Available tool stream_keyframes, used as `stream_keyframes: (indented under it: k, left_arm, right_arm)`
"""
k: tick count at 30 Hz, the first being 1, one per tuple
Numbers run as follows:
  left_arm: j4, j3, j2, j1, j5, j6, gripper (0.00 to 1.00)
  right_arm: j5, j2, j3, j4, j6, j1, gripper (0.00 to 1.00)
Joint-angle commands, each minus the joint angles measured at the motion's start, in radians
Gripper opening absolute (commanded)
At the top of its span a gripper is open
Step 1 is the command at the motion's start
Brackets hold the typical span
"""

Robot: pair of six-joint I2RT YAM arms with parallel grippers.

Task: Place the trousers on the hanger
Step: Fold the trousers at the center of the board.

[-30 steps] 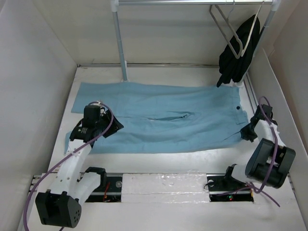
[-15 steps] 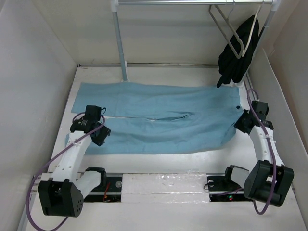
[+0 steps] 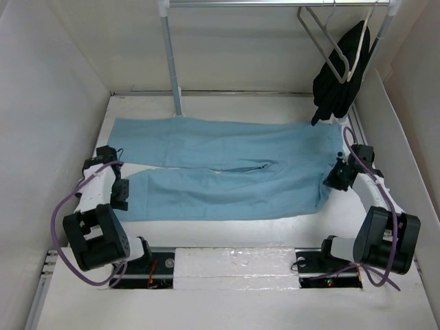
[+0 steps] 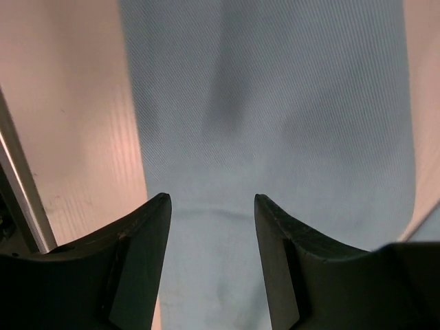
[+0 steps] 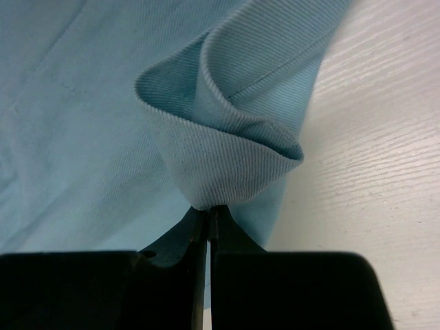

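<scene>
Across the table (image 3: 275,103) the trousers (image 3: 227,165) lie flat. Only the right wrist view reveals the right gripper (image 5: 208,214) clenched on a fold of their waist edge. The left wrist view shows the left gripper (image 4: 212,206) parted over bare cloth.

**Three cameras, one blue cloth between them**

The top camera sits high behind the arm bases, looking forward and down, and takes in the whole surface (image 3: 275,230) up to the clothes rail (image 3: 275,3). The left wrist view peers past the left end effector (image 4: 212,199), close over the trousers (image 4: 275,103) at their edge. The right wrist view is tighter still, with the right end effector (image 5: 207,218) at the bottom and a cloth fold in the middle of the frame. All three views share the trousers and the pale surface beside them.
</scene>
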Motion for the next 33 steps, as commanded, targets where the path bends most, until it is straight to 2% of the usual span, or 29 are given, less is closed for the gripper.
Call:
stream_keyframes:
  k: [1,2,4,5,7,13,19,26,29,30,31,33]
  left_arm:
    - [-0.058,-0.006,-0.037,0.106,-0.085,0.032,0.48]
    - [-0.064,-0.020,-0.046,0.209,-0.109,0.065,0.47]
    - [-0.031,-0.040,-0.061,0.336,-0.100,0.136,0.47]
    - [-0.015,-0.055,-0.060,0.444,-0.085,0.211,0.47]
    - [0.015,-0.049,-0.036,0.500,-0.079,0.262,0.47]
    - [0.052,-0.037,0.084,0.558,-0.077,0.323,0.49]
    - [0.120,-0.020,0.222,0.548,-0.051,0.352,0.48]
    - [0.224,-0.060,0.218,0.548,-0.037,0.397,0.45]
    - [0.224,-0.058,0.195,0.548,-0.014,0.417,0.34]
    - [0.215,-0.057,0.172,0.525,-0.010,0.422,0.18]
    - [0.207,-0.058,0.117,0.525,-0.006,0.422,0.10]
    - [0.206,-0.065,0.054,0.525,0.013,0.432,0.05]
  right_arm:
    - [-0.033,0.017,0.051,0.035,-0.003,0.011,0.00]
    - [-0.035,0.023,0.055,0.040,-0.001,0.011,0.00]
    - [-0.039,0.040,0.055,0.046,0.005,0.011,0.00]
    - [-0.045,0.041,0.055,0.052,0.010,0.011,0.00]
    - [-0.047,0.029,0.048,0.060,0.011,-0.004,0.00]
    - [-0.021,-0.008,0.019,0.067,0.011,-0.014,0.00]
    - [-0.029,-0.034,0.021,0.075,0.020,-0.014,0.00]
    - [-0.050,-0.072,-0.001,0.069,-0.007,-0.014,0.00]
    - [-0.023,-0.110,-0.019,0.047,-0.038,-0.014,0.00]
    - [-0.018,-0.123,-0.030,0.044,-0.042,-0.014,0.00]
    - [-0.015,-0.126,-0.034,0.041,-0.045,-0.014,0.00]
    - [-0.019,-0.123,-0.042,0.043,-0.045,-0.014,0.00]
